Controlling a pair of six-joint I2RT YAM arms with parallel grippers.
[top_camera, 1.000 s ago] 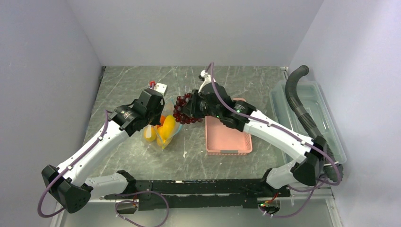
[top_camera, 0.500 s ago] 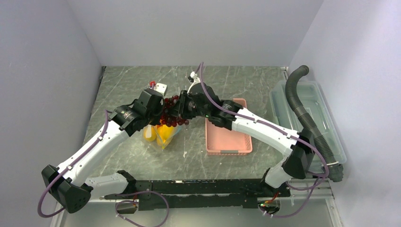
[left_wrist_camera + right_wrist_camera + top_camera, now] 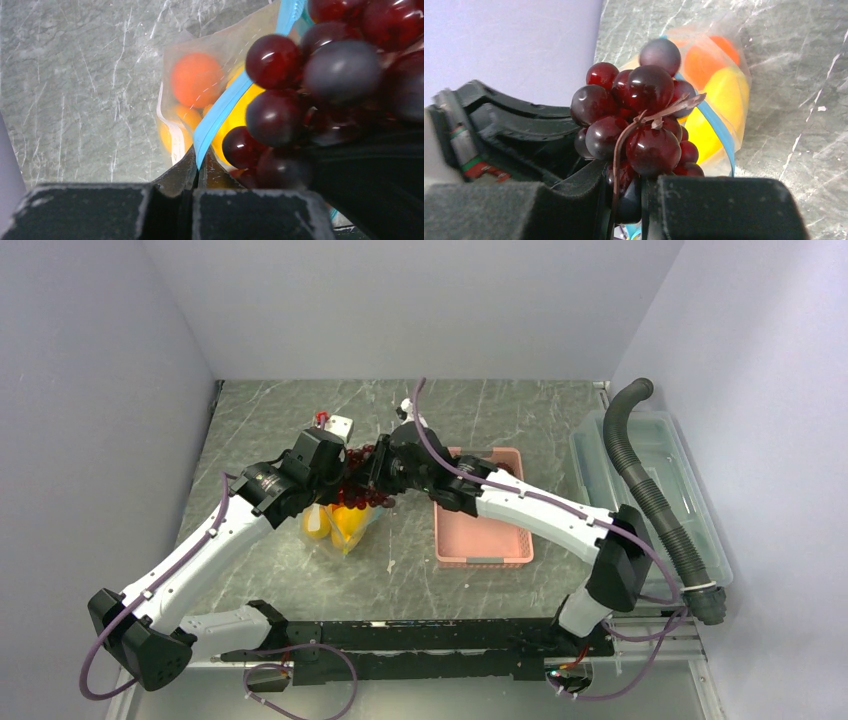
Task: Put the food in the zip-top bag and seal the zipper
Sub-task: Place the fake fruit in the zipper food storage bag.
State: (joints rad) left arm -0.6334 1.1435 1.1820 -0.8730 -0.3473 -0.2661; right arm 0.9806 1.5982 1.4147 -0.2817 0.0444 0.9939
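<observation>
"Grapes (image 3: 639, 125) first: where did you have them?"

"In my right hand (image 3: 629, 200). Its two fingers (image 3: 714, 210) were drawn in narrow on the brown stem (image 3: 624, 145), and the bunch bulged out past the tips. From above, the grapes sat between my two hands, clear of the worktop (image 3: 270, 420)."

"And the other one?"

"My left hand (image 3: 196, 167) was pinched tight on the zipper (image 3: 225, 107). The teal strip ran straight out from between the fingertips (image 3: 175, 175) and slanted away across the mouth of the zip-top bag (image 3: 215, 42). The bag itself lay below that grip, on the worktop in front of my left arm."

"What was already inside?"

"One round orange fruit (image 3: 196, 79) and several yellow pieces (image 3: 719, 95), all seen through the clear plastic."

"How close were the grapes to the opening?"

"Just beside the zipper, right at the mouth. In my left wrist view the dark red balls filled the right side, pressed up near the strip. Whether any grape had passed the rim, or was touching the plastic, I could not tell."

"Anything else around you?"

"The pink basket (image 3: 480, 530) stood just to the right of the bag, and my right forearm crossed over it from side to side. The clear bin (image 3: 668, 445) sat at the far right edge of the worktop, well apart from the bag, with a grey ribbed hose (image 3: 640, 470) lying along it."
</observation>
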